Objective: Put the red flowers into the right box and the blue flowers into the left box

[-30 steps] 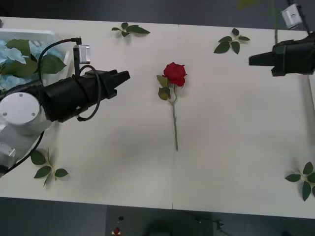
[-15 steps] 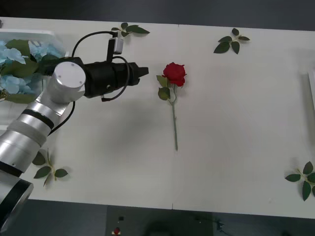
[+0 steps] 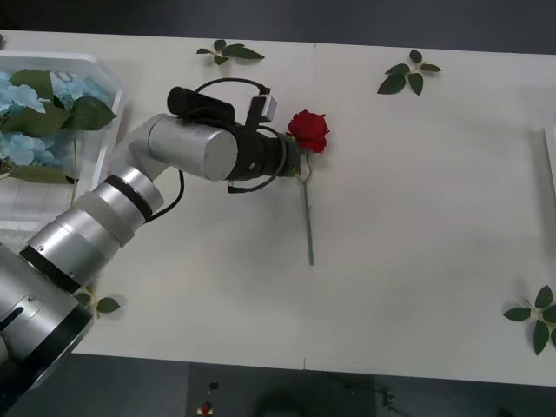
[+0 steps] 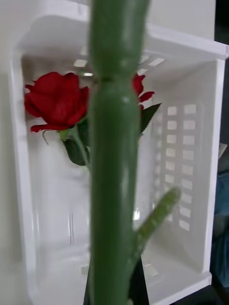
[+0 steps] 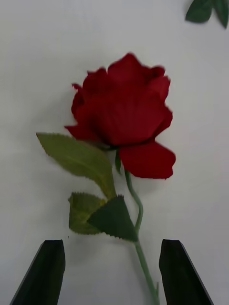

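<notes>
Left gripper (image 5: 112,271) poised at a red rose (image 5: 125,114) lying on the white table (image 3: 417,200).
Black fingers (image 5: 44,271) spread wide, straddling the rose's stem and leaves, bare tabletop outside each; the deep-red head lies just beyond the tips. Right gripper holds a green stem (image 4: 112,157) above the right box (image 4: 191,143), where another rose lies.

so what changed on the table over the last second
The left gripper swung from beside the left box across to the red rose on the table; its jaws now stand open either side of the stem, not yet gripping. The right arm withdrew from the front view's upper right. The rose, blue flowers and leaf sprigs stayed put.
</notes>
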Robot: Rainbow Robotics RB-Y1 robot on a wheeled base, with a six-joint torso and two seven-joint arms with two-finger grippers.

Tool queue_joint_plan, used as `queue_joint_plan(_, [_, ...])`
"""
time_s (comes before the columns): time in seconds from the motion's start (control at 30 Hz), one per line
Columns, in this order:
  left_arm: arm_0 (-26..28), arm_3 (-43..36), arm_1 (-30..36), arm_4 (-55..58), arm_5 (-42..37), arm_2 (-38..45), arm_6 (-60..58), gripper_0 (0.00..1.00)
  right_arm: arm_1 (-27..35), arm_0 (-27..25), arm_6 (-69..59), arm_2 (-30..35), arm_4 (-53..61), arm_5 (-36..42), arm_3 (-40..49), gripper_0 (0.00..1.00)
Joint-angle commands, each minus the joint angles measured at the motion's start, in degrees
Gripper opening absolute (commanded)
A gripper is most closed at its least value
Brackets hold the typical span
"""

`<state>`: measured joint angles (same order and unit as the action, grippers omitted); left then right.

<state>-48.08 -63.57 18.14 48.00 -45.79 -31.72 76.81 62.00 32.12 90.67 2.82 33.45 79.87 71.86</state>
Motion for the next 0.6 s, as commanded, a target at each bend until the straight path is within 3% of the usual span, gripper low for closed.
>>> queue_joint_plan(0.03, [-4.2, -1.0, -2.5, -6.4, -4.3, 2.2, -5.5, 0.56, 1.0, 1.9, -0.2, 0.5, -2.2, -0.9, -1.1, 0.00])
queue_joint_plan(0.53, [-7.1, -0.9, -11.3, -29.4, -14.2, 2.1, -22.7, 0.59, 1.0, 0.8, 1.3, 0.5, -3.8, -0.2, -1.6, 0.00])
queue_joint_plan(0.57, [-7.0, -0.9, -11.8, -30.3, -14.8, 2.1, -22.7, 0.64, 1.0, 0.8, 1.3, 0.6, -3.8, -0.2, -1.6, 0.08])
queue_joint_plan(0.6, [-7.0, -0.9, -12.2, -31.1, -15.4, 2.1, -22.6, 0.68, 1.0, 0.8, 1.4, 0.6, -3.7, -0.2, -1.6, 0.34])
